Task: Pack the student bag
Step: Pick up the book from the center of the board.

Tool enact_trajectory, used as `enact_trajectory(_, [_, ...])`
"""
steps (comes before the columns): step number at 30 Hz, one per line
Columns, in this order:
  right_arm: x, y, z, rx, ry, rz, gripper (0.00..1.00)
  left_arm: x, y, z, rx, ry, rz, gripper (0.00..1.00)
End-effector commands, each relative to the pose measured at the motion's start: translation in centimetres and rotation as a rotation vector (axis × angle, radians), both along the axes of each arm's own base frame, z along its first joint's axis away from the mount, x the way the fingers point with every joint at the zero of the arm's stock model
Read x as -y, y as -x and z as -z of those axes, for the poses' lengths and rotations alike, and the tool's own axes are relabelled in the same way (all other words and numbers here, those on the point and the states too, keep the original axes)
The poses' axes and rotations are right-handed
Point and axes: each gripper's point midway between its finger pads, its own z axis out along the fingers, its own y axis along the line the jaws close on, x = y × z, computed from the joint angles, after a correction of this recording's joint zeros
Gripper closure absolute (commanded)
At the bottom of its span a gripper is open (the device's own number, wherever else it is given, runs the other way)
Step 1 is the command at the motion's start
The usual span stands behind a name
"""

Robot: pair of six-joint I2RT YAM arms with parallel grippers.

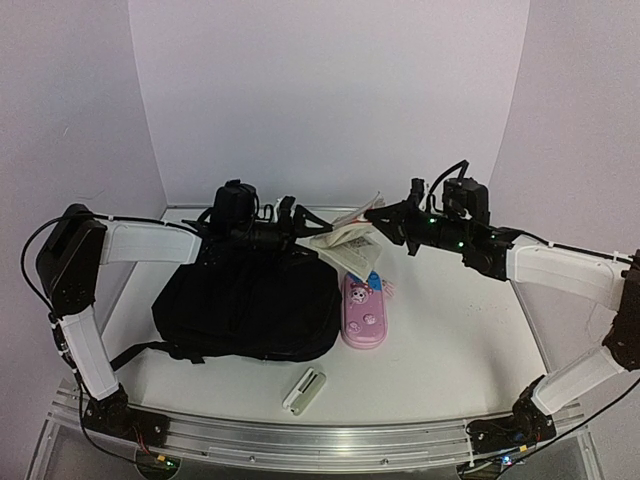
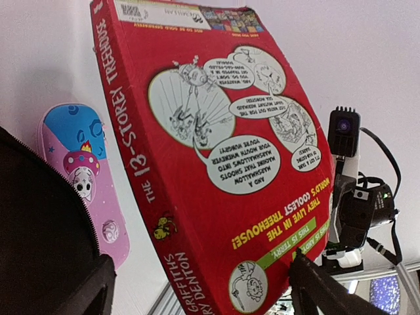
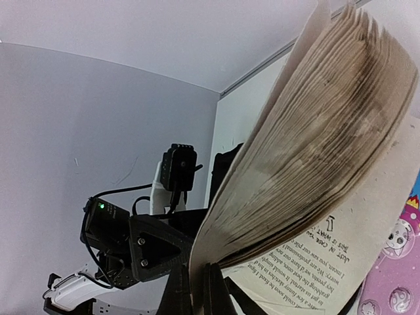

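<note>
Packing status, item by item:

- Student bag (image 1: 245, 305): you have it lying flat on the worktop (image 1: 450, 350), left of centre, below the left arm. No packed item shows in it, and you cannot tell from these views whether its mouth is open.
- Red paperback (image 2: 216, 151): you hold it in the air at the bag's far edge, between the two arms. It is not in the bag.
- Right fingers (image 3: 215, 295): pinched tight on the book's lower edge, with the pages fanning open above them.
- Left fingers (image 2: 321, 289): spread wide to either side of the book. You cannot tell whether they touch it.
- Pink pencil case (image 1: 363, 312): flat on the worktop just beside the bag's right side, outside it.
- Small white and green item (image 1: 304, 390): on the worktop in front of the bag, apart from it. It is too small to identify.

Assessment: you appear to be early in the job. One item is lifted, none shows as stowed, and two wait on the worktop. Left to do, by this reading: get the book into the bag, then the pencil case and the small item.
</note>
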Motion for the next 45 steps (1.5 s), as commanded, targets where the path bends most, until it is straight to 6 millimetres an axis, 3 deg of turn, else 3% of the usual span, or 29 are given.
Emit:
enact_trajectory(1, [-1.6,0.0,-5.2,0.16,-0.104,-0.024,1.0,0.6,0.1,-0.7,-0.03,0.073,0.014,0.19])
enact_trajectory(4, [-2.1,0.2,-4.2,0.145,-0.093,-0.028,1.0,0.8,0.1,-1.3,-0.04,0.119,0.028,0.32])
enact_trajectory(10, [-1.9,0.8,-2.3,0.102,-0.079,-0.03,1.0,0.2,-0.5,-1.5,-0.055,0.16,-0.01,0.7])
enact_trajectory(19, [-0.2,2.3,2.4,0.015,0.044,-0.015,1.0,-1.3,-1.2,-1.7,-0.043,0.195,-0.05,0.99])
enact_trajectory(22, [0.4,2.7,3.7,0.003,0.097,-0.009,0.94,-1.4,-1.1,-2.3,-0.005,0.202,-0.036,1.0])
enact_trajectory(24, [0.9,2.7,4.2,0.014,0.145,-0.003,0.72,-1.5,-0.9,-2.7,0.028,0.2,-0.018,1.0])
enact_trajectory(28, [3.0,2.0,3.7,0.078,0.313,0.063,0.12,-2.0,0.1,-3.8,0.143,0.157,0.051,1.0])
enact_trajectory(29, [3.6,1.9,3.8,0.087,0.365,0.065,0.06,-2.1,0.5,-3.8,0.158,0.126,0.072,1.0])
enact_trajectory(32, [5.1,1.5,3.4,0.131,0.487,0.034,0.02,-2.7,1.9,-4.4,0.269,0.027,0.141,1.0])
enact_trajectory(35, [5.4,1.9,3.3,0.189,0.529,-0.077,0.02,-3.7,3.8,-5.3,0.4,-0.03,0.217,1.0])
enact_trajectory(40, [3.2,3.4,3.3,0.241,0.498,-0.304,0.02,-4.8,7.7,-6.6,0.49,-0.019,0.402,1.0])
enact_trajectory(45, [1.7,4.4,1.6,0.31,0.452,-0.414,0.02,-5.3,10.7,-8.0,0.476,0.07,0.566,1.0])
